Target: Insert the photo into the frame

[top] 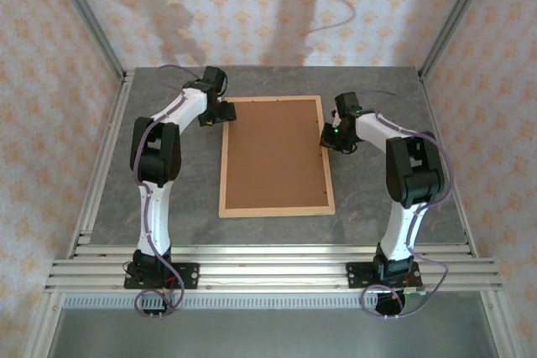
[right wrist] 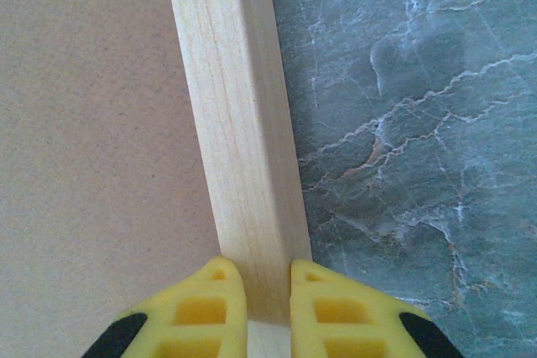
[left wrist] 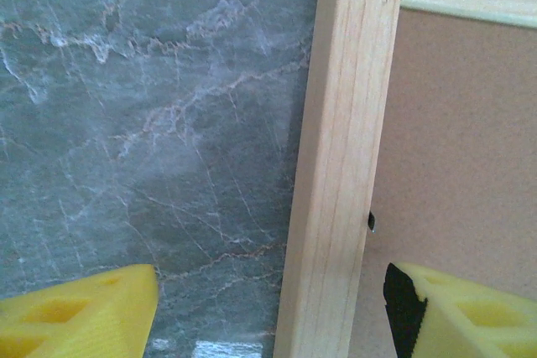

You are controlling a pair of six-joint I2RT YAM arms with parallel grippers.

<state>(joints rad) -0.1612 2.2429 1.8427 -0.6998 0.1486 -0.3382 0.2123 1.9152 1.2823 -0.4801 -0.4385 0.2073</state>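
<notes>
The frame (top: pixel 277 210), thin light wood, lies flat mid-table with a plain brown backing board (top: pixel 274 155) inside it. The photo is hidden. My left gripper (top: pixel 220 115) is at the frame's far-left corner. In the left wrist view it (left wrist: pixel 273 291) stands open astride the left rail (left wrist: pixel 340 165), one yellow finger (left wrist: pixel 84 312) over the table and the other over the board (left wrist: pixel 461 148). My right gripper (top: pixel 329 136) is at the right rail's far part. In the right wrist view it (right wrist: pixel 268 278) is shut on that rail (right wrist: pixel 235 106).
The table (top: pixel 176 207) is grey marble, bounded by aluminium rails (top: pixel 99 182) on the sides and across the front. Patterned walls close in the back and sides. A small dark tab (left wrist: pixel 371 222) sits at the left rail's inner edge.
</notes>
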